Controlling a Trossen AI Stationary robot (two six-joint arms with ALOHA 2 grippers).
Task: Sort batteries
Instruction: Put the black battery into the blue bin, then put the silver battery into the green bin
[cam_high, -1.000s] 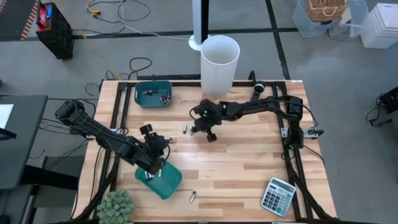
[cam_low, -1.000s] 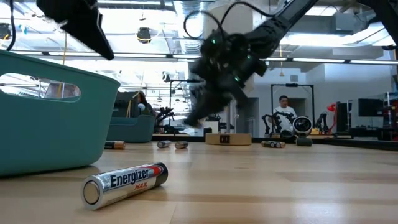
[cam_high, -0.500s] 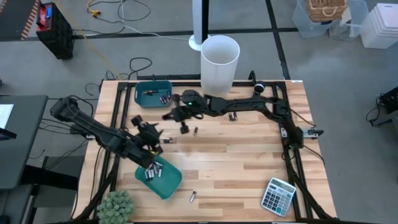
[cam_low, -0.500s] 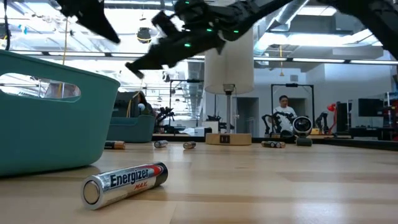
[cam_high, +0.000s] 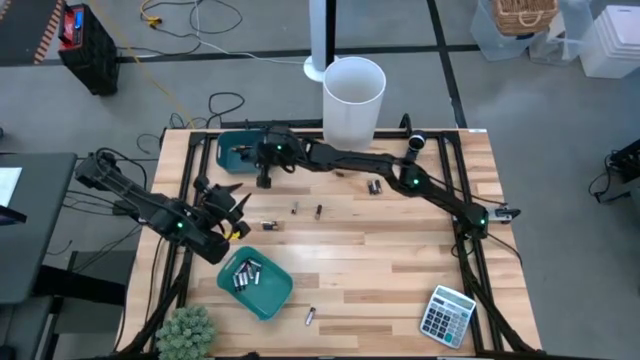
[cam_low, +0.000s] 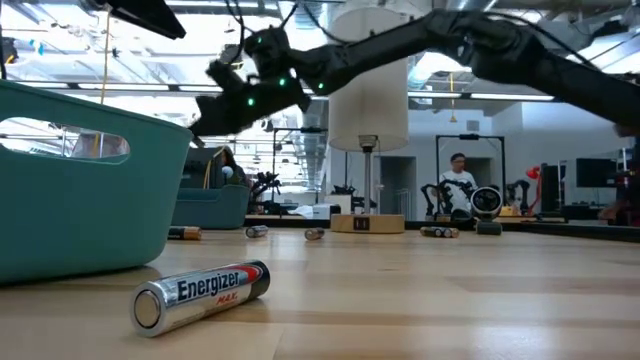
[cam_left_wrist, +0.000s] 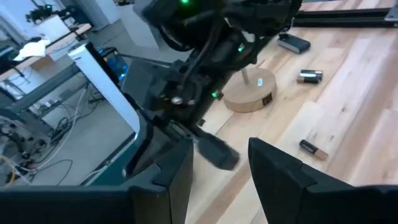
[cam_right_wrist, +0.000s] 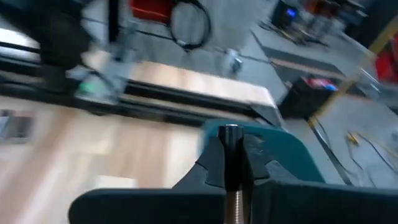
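From above, the right gripper (cam_high: 266, 172) reaches across the table to the near edge of the far teal bin (cam_high: 232, 141), while the left gripper (cam_high: 228, 205) hangs over bare wood between that bin and the near teal bin (cam_high: 275, 295), which already holds several batteries (cam_high: 244, 274). Loose cells (cam_high: 306, 210) lie mid-table, a pair (cam_high: 375, 186) sits under the right arm, and one more (cam_high: 310, 316) lies beside the near bin. From table height, a branded battery (cam_low: 203, 291) lies in front, just beside the near bin's wall (cam_low: 80, 200), with the right arm stretched overhead and small cells (cam_low: 286, 232) far off. The left wrist view shows its fingers (cam_left_wrist: 283, 180) spread with nothing between them, the other arm in front and three batteries (cam_left_wrist: 310, 76) on the wood. The right wrist view shows fingers pressed on a slim battery (cam_right_wrist: 231, 168), the teal bin (cam_right_wrist: 292, 155) just ahead. The step in hand looks like delivery: next, carry the cell over the bin's rim and release it inside.
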